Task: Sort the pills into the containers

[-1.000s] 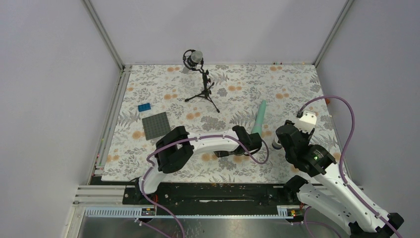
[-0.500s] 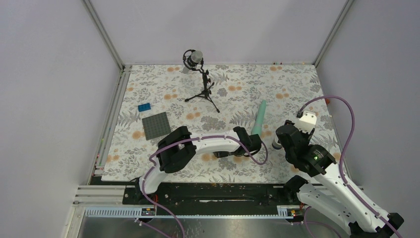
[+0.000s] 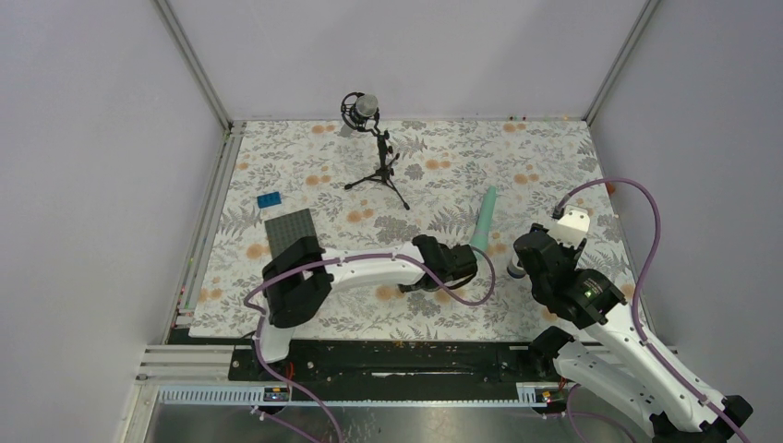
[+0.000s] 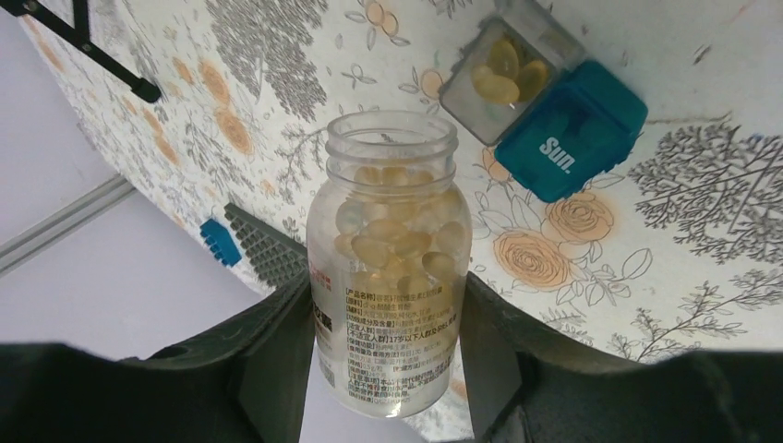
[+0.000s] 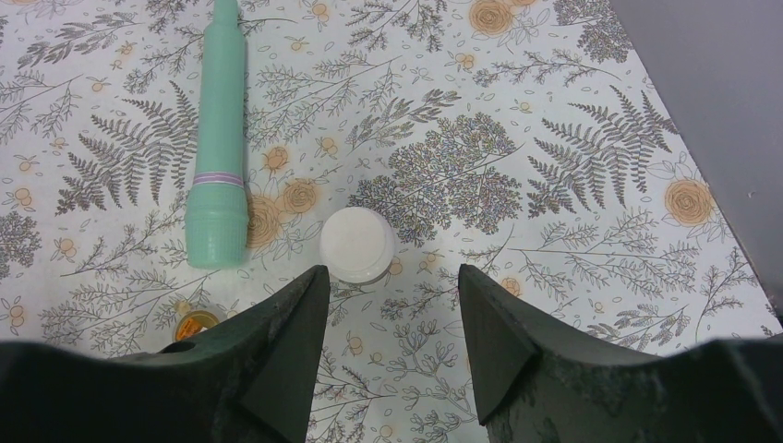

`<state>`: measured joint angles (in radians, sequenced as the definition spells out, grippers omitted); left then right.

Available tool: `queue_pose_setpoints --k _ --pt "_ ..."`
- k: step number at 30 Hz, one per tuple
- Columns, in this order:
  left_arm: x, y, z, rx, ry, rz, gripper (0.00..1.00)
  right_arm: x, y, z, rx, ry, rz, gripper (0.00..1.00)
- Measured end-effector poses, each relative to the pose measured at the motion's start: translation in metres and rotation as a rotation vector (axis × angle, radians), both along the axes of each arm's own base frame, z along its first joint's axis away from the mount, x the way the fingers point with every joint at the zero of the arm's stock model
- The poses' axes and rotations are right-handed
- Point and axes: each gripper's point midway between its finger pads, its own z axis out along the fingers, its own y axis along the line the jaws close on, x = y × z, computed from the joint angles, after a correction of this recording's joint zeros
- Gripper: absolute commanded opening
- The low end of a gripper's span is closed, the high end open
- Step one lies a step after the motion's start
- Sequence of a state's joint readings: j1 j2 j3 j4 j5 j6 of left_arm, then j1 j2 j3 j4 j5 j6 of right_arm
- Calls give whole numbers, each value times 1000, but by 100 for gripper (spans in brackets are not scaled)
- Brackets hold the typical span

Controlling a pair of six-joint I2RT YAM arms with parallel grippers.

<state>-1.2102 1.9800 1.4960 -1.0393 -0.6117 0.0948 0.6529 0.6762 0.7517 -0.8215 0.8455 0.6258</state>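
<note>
Floral tablecloth (image 5: 554,185) covers the table. Above it, the left gripper (image 4: 383,286) is clenched on a clear jar (image 4: 388,185) of pills (image 4: 392,231), one finger on each side. Just beyond the jar's mouth lie the grey box (image 4: 459,95), holding a few more pills, and the teal box (image 4: 571,129), side by side. The right gripper (image 5: 390,272) stands spread and empty. A white cap (image 5: 356,245) lies just ahead of its gap, and the mint-green tube (image 5: 220,138) lies ahead to the fingers' left.

A robotics lab cell: bare walls (image 3: 415,55), aluminium frame posts (image 3: 189,60), a tripod microphone (image 3: 362,106) on a floral tablecloth (image 3: 443,148).
</note>
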Motion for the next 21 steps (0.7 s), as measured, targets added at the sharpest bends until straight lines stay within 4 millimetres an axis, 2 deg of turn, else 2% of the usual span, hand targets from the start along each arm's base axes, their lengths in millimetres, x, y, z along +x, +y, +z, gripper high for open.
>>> queue_pose_setpoints --k 7,13,17,21 --pt "-2 -9 12 -134 -15 -1 0 0 0 0 2 1 1 62" --pt "-9 -5 16 -253 2 9 0 -1 4 -1 21 4 17 62" --pt "-9 -3 33 -394 -5 20 0 -2 8 -2 49 10 38 66" --pt "-6 -3 48 -528 -28 39 0 -3 18 -4 87 30 80 74"
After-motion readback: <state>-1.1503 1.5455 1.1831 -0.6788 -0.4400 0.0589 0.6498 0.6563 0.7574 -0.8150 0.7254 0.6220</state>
